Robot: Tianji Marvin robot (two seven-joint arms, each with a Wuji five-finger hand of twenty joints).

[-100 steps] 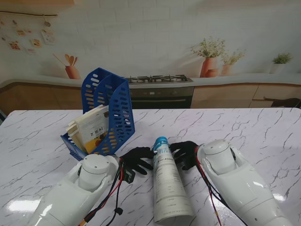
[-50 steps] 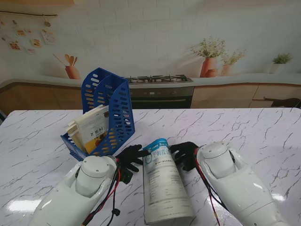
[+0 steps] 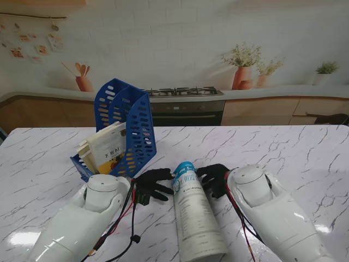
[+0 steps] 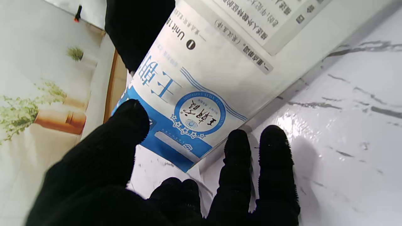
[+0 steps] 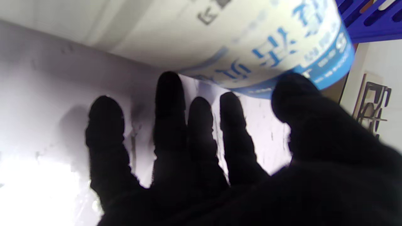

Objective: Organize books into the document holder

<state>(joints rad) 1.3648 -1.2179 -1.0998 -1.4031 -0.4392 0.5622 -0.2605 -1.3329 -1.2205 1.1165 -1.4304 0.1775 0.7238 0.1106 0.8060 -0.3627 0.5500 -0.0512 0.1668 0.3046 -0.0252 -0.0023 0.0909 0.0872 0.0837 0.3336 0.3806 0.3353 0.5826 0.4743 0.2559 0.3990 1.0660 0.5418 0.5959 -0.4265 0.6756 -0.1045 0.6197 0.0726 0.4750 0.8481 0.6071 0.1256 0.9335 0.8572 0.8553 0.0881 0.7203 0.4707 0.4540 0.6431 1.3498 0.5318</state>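
A white book with a blue band [image 3: 195, 215] is bowed and lifted off the marble table between my two black-gloved hands. My left hand [image 3: 153, 184] is at its left side; in the left wrist view the thumb [image 4: 130, 121] presses the blue corner of the book [image 4: 201, 94] and the fingers [image 4: 238, 150] stretch out beside its edge. My right hand [image 3: 214, 178] is at its right side, thumb [image 5: 295, 94] on the book's blue rim [image 5: 282, 53], fingers spread beneath. The blue document holder [image 3: 137, 123] stands far left and holds several books [image 3: 107, 150].
The marble table [image 3: 283, 153] stretches to the right and far side. A kitchen backdrop with stove and plant pots lies behind the table's far edge. Loose cables [image 3: 131, 229] hang from my left forearm near the table's front.
The book showed more of its cover half a second ago; now it is turned back and narrower. My left arm has shifted slightly left; the right hand has barely moved.
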